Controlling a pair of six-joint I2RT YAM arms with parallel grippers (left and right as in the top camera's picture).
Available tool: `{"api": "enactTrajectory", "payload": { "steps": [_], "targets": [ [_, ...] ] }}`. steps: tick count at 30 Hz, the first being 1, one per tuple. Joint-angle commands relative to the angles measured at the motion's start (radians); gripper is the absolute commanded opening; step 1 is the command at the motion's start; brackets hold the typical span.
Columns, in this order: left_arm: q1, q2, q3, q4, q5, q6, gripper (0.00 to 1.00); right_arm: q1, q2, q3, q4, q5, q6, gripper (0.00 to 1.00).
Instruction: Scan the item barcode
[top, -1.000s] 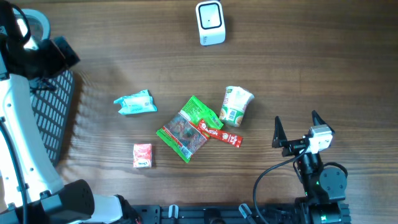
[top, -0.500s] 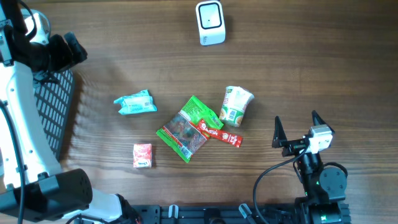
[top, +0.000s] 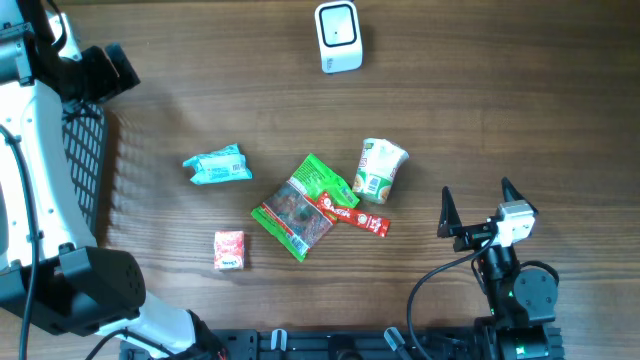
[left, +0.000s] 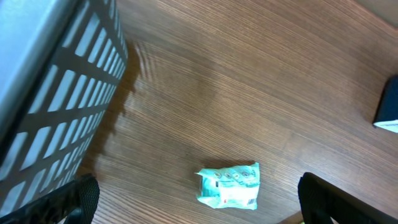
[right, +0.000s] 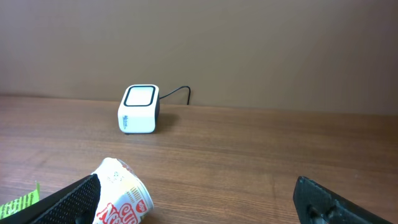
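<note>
"While both arms hang clear of the goods, how do the fingers stand?"

"The left gripper (left: 196, 193) has them spread wide, pinching nothing. The teal packet (left: 228, 185) lies on the table (left: 261, 81) between the two tips, untouched, and the mesh basket (left: 56, 106) sits beyond one finger."

"And the other?"

"The right gripper (top: 477, 195) is spread too (nothing between its tips). The noodle cup (right: 121, 190) lies on its side just ahead of one finger, and the white scanner (right: 140, 109) stands farther ahead, well apart."
</note>
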Motion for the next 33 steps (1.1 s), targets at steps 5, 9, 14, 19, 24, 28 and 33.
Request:
{"api": "enactTrajectory", "payload": {
  "steps": [5,9,14,19,24,28,33],
  "targets": [
    [0.005,0.004,-0.009,0.0,0.027,0.005,1.0,-0.002,-0.006,-0.001,0.002,0.006,0.012,1.0],
    [0.004,0.004,-0.009,0.0,0.028,0.005,1.0,-0.002,-0.006,-0.001,0.003,0.006,0.012,1.0],
    [0.004,0.004,-0.009,0.0,0.028,0.005,1.0,-0.002,-0.006,-0.001,0.003,0.006,0.012,1.0],
    [0.005,0.004,-0.009,0.0,0.028,0.005,1.0,-0.002,-0.006,-0.001,0.003,0.006,0.012,1.0],
    [0.004,0.004,-0.009,0.0,0.028,0.005,1.0,-0.002,-0.006,-0.001,0.002,0.006,0.012,1.0],
    [0.005,0.004,-0.009,0.0,0.028,0.005,1.0,-0.002,-0.006,-0.001,0.003,0.006,0.019,1.0],
    [0.005,0.004,-0.009,0.0,0.028,0.005,1.0,-0.002,-0.003,0.003,-0.002,0.006,0.156,1.0]
  ]
}}
